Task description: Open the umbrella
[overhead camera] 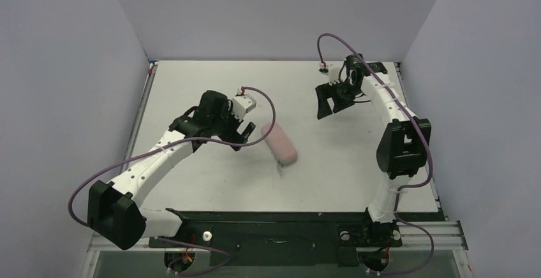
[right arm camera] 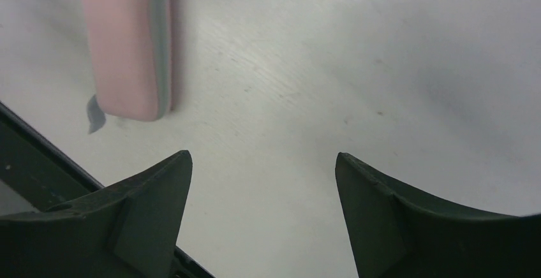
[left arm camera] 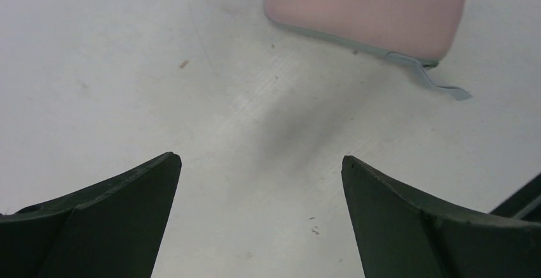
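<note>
The umbrella itself does not show in any view. A closed pink oblong case [overhead camera: 279,144] with a grey seam and a thin grey strap [left arm camera: 440,83] lies slantwise mid-table. My left gripper [overhead camera: 245,134] hovers just left of the case's far end, its jaws wide open and holding nothing. In the left wrist view the case [left arm camera: 367,13] lies ahead of the gripper [left arm camera: 260,160], to the right. My right gripper [overhead camera: 326,109] hangs open farther back and to the right, well apart from the case. From the right wrist the case [right arm camera: 124,42] shows far left of that gripper [right arm camera: 263,157].
The white table [overhead camera: 191,87] is enclosed by pale walls on three sides. A black rail [overhead camera: 274,224] carrying both arm bases runs along the near edge. Purple cables loop off each arm. The rail's dark edge [right arm camera: 32,157] shows in the right wrist view.
</note>
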Controlling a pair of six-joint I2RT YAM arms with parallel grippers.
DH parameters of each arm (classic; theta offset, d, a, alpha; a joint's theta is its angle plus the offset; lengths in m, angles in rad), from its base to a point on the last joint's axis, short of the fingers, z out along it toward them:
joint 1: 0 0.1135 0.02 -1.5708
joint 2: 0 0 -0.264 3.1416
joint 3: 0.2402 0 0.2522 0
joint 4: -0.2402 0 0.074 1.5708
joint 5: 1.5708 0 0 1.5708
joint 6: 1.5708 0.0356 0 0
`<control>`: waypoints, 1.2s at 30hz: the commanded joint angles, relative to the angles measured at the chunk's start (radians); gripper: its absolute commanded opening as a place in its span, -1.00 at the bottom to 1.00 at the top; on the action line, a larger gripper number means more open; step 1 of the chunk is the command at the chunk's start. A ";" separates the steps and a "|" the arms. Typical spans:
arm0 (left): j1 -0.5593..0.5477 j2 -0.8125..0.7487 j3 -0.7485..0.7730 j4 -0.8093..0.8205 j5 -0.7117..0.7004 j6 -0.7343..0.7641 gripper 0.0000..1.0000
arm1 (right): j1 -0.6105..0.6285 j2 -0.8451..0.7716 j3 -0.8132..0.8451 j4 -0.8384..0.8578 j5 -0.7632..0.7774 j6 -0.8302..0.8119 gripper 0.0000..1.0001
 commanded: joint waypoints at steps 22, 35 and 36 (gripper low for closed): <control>0.038 0.500 -0.003 0.493 0.499 -0.663 0.14 | 0.309 -0.046 -0.479 0.402 -0.321 0.258 0.14; 0.026 0.680 0.105 0.602 0.576 -0.687 0.05 | 0.277 -0.149 -0.536 0.412 -0.263 0.320 0.43; 0.025 0.688 0.121 0.603 0.578 -0.687 0.05 | 0.274 -0.151 -0.533 0.412 -0.256 0.339 0.44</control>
